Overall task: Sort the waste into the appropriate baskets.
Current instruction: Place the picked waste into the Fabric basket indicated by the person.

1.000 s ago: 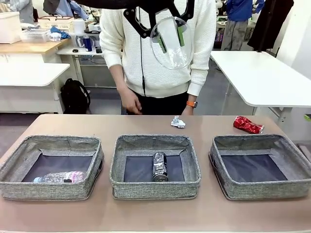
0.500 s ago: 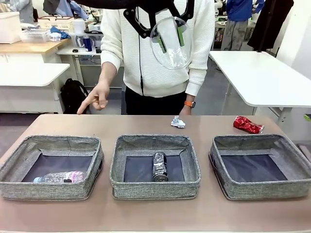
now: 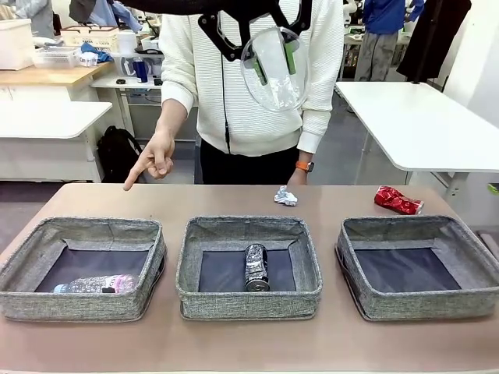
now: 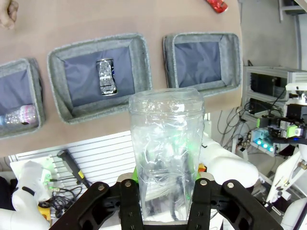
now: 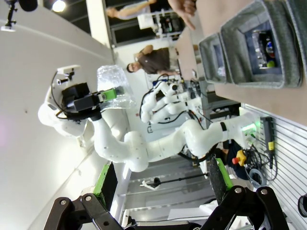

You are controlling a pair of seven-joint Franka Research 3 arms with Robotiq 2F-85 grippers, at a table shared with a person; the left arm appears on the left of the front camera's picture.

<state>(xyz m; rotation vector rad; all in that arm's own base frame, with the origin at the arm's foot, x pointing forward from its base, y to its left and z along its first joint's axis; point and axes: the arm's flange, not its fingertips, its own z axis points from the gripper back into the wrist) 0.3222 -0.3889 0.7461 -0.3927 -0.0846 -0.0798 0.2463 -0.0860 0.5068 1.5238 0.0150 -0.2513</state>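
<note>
1. Front view: the left arm [image 3: 195, 6] and the person [image 3: 234, 101] are cut off by the top edge.
2. The person's watch-side hand [image 3: 299, 178] sinks behind the table's [image 3: 327, 343] far edge, and its fingers are hidden.
3. The bottle [image 3: 93, 284] lies partly behind the left basket's [image 3: 82, 230] near wall. Its label is too blurred to read.
4. Left wrist view: the cup's [image 4: 165, 139] lower end is lost between the left jaws. The left basket and bottle are cut by the left edge, the red can [image 4: 217, 5] by the top edge, and the pointing hand [image 4: 6, 12] by the corner.
5. Right wrist view: the right jaws are cut off by the bottom edge. The right basket [image 5: 298, 24] runs off the right edge. The can [image 5: 261, 40] is in plain view in the middle basket.
</note>
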